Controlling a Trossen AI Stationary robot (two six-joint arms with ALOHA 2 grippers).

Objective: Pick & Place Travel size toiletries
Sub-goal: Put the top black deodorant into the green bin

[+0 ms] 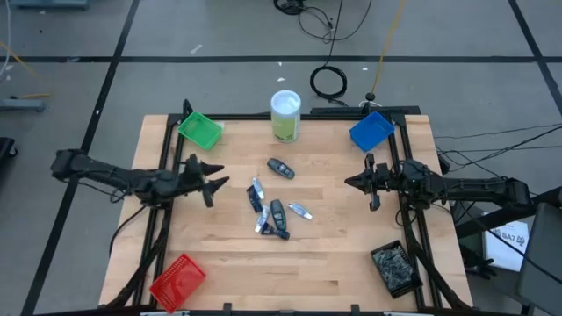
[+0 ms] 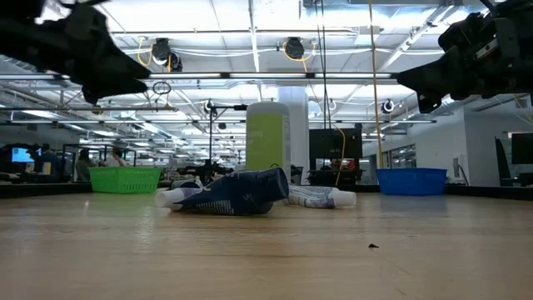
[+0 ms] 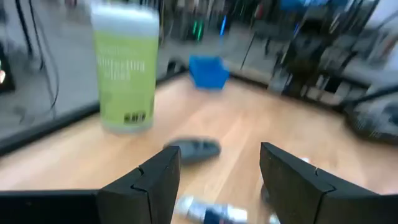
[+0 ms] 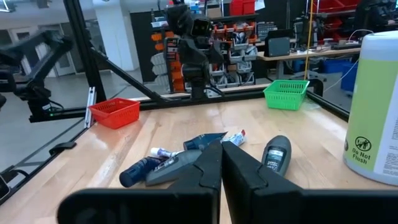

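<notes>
- Left of centre in the overhead frame my left gripper (image 1: 213, 178) hangs over the wood with its fingers spread apart and nothing between them. In its own wrist camera the two dark fingers (image 3: 155, 180) frame bare table (image 1: 219, 263) and a blurred tube lying just ahead.
- At the lower left corner of the table I see a red bin (image 1: 178, 281); at the upper left corner, a green bin (image 1: 200, 130).
- In the centre of the overhead frame lie the toiletries (image 1: 274, 211): a loose cluster of blue-and-white tubes and a dark bottle, some of them touching or overlapping, all flat on the table. One dark oblong bottle (image 1: 281, 168) lies apart, above the cluster and nearer the canister.
- At the upper centre a tall white-and-green canister (image 1: 285, 115) stands upright.
- At the upper right corner sits a blue bin (image 1: 371, 131).
- At the right of the frame my right gripper (image 1: 358, 183) is clenched, its fingers (image 4: 205, 171) pressed together on nothing; it points toward the cluster from well apart.
- At the lower right corner sits a dark tray (image 1: 397, 268) with small items I cannot make out.
</notes>
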